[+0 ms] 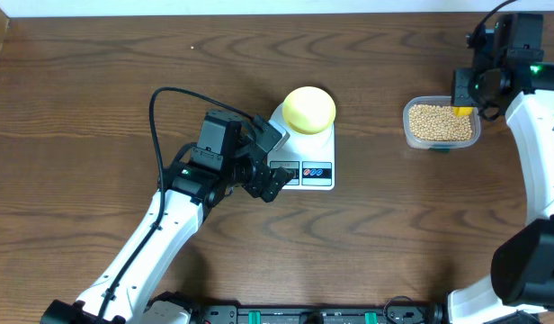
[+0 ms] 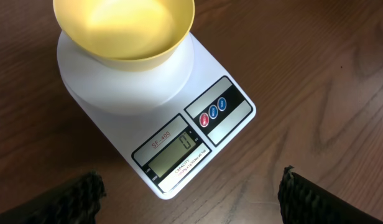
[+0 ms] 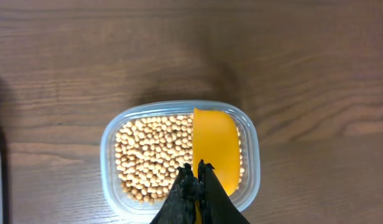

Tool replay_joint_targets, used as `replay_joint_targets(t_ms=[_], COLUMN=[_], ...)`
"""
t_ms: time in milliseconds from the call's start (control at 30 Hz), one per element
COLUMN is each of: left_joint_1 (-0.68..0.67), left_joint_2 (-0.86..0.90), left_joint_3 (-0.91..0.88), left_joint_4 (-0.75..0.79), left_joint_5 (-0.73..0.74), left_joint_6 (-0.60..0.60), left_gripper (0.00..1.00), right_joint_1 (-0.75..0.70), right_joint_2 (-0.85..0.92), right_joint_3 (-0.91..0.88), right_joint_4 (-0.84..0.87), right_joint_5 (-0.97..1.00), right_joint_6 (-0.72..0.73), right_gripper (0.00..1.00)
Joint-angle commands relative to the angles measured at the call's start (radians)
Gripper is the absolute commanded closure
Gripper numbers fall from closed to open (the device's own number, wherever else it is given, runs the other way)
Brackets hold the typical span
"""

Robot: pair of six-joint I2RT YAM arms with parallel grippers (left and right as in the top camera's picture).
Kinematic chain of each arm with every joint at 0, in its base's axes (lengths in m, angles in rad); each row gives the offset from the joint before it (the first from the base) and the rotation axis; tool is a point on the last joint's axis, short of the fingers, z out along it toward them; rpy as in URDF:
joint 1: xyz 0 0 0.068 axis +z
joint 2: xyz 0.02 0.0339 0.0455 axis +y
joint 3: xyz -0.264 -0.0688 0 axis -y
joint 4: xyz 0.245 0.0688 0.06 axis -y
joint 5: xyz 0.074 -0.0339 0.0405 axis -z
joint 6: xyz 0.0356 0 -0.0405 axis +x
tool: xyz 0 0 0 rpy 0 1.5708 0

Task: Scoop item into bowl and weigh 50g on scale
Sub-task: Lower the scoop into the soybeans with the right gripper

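r gripper (image 3: 198, 186) pinching bright yellow plastic scoop (image 3: 215, 146) over tiny tan beans (image 3: 151, 155) in clear plastic tub (image 3: 249, 127); best dig shallow, lift level. l gripper (image 2: 191, 190) spread by white flat scale (image 2: 204, 68).

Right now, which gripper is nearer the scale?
Left. The left gripper hangs open at the display edge of the scale; the right gripper is far off over the bean tub, holding the yellow scoop.

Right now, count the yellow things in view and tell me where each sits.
2. The pale bowl stands on the scale; the scoop is above the bean tub, gripped by the right pincer.
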Motion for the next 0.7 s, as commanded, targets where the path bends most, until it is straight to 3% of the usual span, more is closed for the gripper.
replay_joint_targets(t_ms=[0,667], left_joint_1=[0.004,0.004], left_joint_2=[0.008,0.008], left_joint_3=[-0.008,-0.008], left_joint_4=[-0.003,-0.002], left_joint_5=[0.016,0.016], left_joint_6=[0.016,0.016], left_gripper=[0.08,0.08], right_joint_1=[-0.013,-0.013], right_joint_2=[0.04,0.146], right_joint_3=[-0.008,-0.024], right_joint_4=[-0.018,-0.048], right_joint_5=[0.021,0.053], right_joint_6=[0.047,0.039], right_gripper=[0.99,0.99])
